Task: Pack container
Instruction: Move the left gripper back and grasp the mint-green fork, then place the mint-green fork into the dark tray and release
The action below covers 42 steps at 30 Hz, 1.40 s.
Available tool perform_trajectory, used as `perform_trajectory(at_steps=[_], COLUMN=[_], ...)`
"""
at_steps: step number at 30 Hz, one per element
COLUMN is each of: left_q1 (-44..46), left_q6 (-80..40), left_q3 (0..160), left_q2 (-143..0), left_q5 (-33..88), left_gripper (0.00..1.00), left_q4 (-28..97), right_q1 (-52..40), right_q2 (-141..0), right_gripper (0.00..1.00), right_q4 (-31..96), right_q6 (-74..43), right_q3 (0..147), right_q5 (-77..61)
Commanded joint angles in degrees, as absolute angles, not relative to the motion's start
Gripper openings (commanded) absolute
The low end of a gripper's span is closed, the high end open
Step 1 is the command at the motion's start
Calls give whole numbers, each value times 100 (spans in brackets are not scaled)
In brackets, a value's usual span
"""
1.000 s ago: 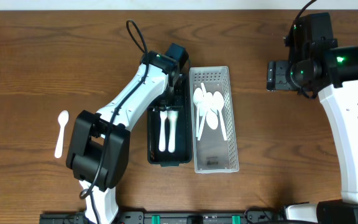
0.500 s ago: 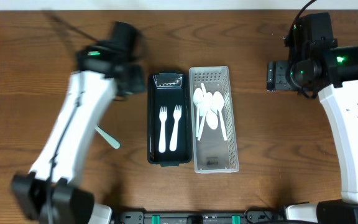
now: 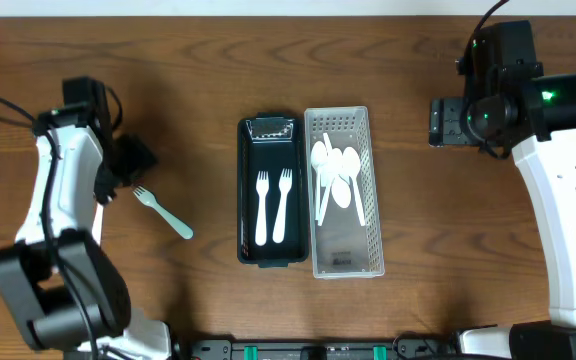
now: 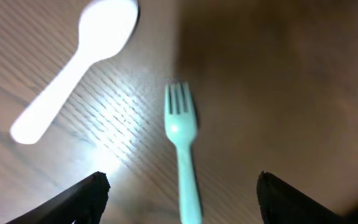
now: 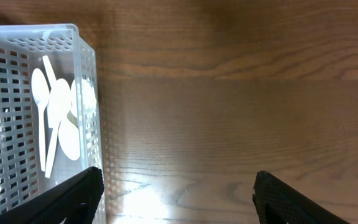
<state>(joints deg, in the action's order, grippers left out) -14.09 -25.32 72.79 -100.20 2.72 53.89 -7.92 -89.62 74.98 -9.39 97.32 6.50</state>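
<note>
**A:** On the bare wood left of the black container (image 3: pixel 268 252), well apart from it, lies one teal fork (image 3: pixel 164 212). It is flat, with its tines toward the left gripper (image 3: pixel 128 165).

**B:** Pincer state?

**A:** In the left wrist view the fingers are spread wide with nothing held. The fork handle runs down between the two tips. A white spoon (image 4: pixel 73 68) lies near the fork, up and to the left, not touching it.

**B:** And the right gripper (image 5: pixel 176 186)?

**A:** Also wide and empty, hanging over the table off to the side of the white basket (image 5: pixel 17 124).

**B:** How will the fork handle?

**A:** My judgement: thin plastic, very light, fairly stiff and smooth. It is likely to skate on the wood or pivot between the pads. Lying flat, it offers little edge to catch.

**B:** Where to take hold?

**A:** Across the narrow handle, just below the neck, where it looks balanced. Bring the tips down to the tabletop and close gently.

**B:** Destination?

**A:** Two white forks (image 3: pixel 271 205) sit in the black container and the spoons (image 3: pixel 338 180) are in the basket. So it probably goes in the black one.
</note>
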Motion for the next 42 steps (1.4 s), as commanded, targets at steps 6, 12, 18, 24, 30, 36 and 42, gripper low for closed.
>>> perform_trajectory(at_steps=[6,12,18,24,30,36,42], left_q1=[-1402,-1406,-1406,-1406,-1406,-1406,-1406], left_q6=[-2536,-2515,-2517,-2519,-2519,-2519,-2510], left_q3=[6925,6925,6919,6914,6917,6917,6965], left_q2=[-10761,-11284,-11583,-11585,-11585,-11583,-11511], left_q5=[561,683,714,711,714,711,707], left_gripper=[81,82,82,75,42,25,15], left_q4=[4884,4670,4595,4598,4615,4617,4619], right_q1=[-751,-751,-751,-751,-751,-751,-751], right_q2=[-9013,-9013,-9013,-9013,-9013,-9013,-9013], right_gripper=[81,81,81,81,81,81,81], right_q4=[7513,7548,7561,7568,7566,7568,7566], right_q6=[-847,-847,-847,-847,-847,-847,-845], right_q3=[9703,9703,9703,9703,9703,9703,9703], right_q5=[711,711,711,714,714,714,714])
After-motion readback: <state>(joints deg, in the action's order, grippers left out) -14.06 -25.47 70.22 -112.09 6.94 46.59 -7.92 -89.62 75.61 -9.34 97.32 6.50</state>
